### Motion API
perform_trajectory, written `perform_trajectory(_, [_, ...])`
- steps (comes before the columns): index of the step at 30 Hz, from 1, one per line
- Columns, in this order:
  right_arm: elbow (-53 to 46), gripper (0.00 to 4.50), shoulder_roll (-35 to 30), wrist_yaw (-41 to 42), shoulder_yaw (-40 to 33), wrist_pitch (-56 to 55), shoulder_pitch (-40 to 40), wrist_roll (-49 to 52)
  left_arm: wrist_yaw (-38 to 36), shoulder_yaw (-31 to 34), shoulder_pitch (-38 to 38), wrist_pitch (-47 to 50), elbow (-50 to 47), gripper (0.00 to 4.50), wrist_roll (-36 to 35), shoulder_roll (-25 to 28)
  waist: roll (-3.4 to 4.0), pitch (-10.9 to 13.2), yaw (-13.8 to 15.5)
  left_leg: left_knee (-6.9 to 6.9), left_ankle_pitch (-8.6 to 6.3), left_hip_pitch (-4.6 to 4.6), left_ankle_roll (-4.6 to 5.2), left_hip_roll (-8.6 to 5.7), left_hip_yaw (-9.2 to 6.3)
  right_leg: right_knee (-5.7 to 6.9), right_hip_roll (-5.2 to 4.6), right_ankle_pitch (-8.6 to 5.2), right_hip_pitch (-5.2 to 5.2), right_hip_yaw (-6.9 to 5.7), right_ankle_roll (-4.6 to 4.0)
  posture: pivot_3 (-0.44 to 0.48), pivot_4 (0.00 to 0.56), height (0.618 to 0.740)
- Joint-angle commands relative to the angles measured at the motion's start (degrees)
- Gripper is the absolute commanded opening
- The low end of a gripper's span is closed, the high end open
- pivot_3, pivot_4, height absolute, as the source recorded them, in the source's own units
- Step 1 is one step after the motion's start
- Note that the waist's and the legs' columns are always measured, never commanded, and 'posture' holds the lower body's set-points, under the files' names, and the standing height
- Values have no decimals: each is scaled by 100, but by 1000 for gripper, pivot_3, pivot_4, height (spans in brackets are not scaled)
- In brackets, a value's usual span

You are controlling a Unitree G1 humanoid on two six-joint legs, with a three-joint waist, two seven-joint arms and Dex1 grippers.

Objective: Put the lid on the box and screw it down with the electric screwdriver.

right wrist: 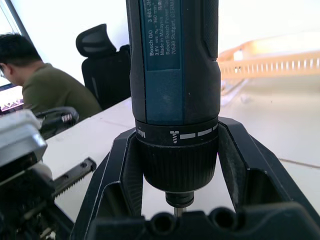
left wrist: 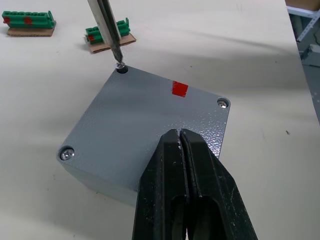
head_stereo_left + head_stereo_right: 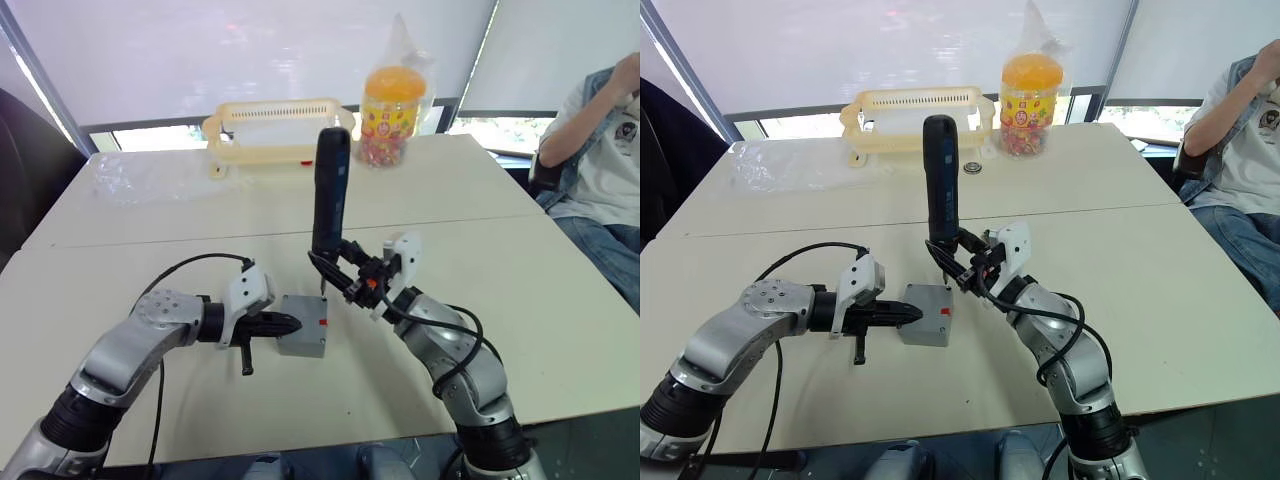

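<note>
The grey lid (image 2: 135, 125), marked with a small red square, lies on the grey box (image 3: 301, 349) in the middle of the near table. Three of its corners show screws. My left gripper (image 2: 179, 133) is shut, its fingertips over the lid's left side. My right gripper (image 3: 342, 260) is shut on the electric screwdriver (image 3: 330, 190), a black tool held upright over the box's far corner. Its metal bit (image 2: 107, 30) touches a screw at that corner hole. The box's inside is hidden under the lid.
At the table's far side stand a yellow basket (image 3: 275, 125), a candy jar (image 3: 392, 115) with an orange lid and a crumpled clear bag (image 3: 130, 175). Two green terminal blocks (image 2: 107, 37) lie beyond the box. A person (image 3: 600, 150) sits at the right edge.
</note>
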Motion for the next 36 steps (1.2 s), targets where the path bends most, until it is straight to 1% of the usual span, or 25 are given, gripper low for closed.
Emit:
perform_trajectory(1, [-155, 1689, 62, 82, -7, -357, -46, -55, 36, -76, 117, 117, 7, 0, 100, 78, 0, 0, -1, 0, 0, 0, 0, 0, 0, 0, 0, 0, 0, 0, 0, 0, 150, 740])
perform_trajectory(7, [-137, 1689, 94, 77, -42, -398, -26, -97, 45, -82, 111, 126, 8, 0, 96, 69, 0, 0, 0, 0, 0, 0, 0, 0, -1, 0, 0, 0, 0, 0, 0, 0, 150, 740])
perform_trajectory(13, [-279, 1689, 236, -62, -245, -231, -115, 128, 29, -93, 106, 113, 21, 0, 103, 75, 0, 0, 1, 0, 0, 0, 0, 0, -1, 0, 0, 0, 0, 0, 0, 0, 150, 740])
perform_trajectory(36, [-106, 1689, 167, 73, -1, -462, 172, -198, 50, -99, 126, 116, 13, 0, 106, 63, 0, 0, -1, 0, 0, 0, 0, 0, -1, -1, 0, 0, 0, 0, 0, 0, 150, 740])
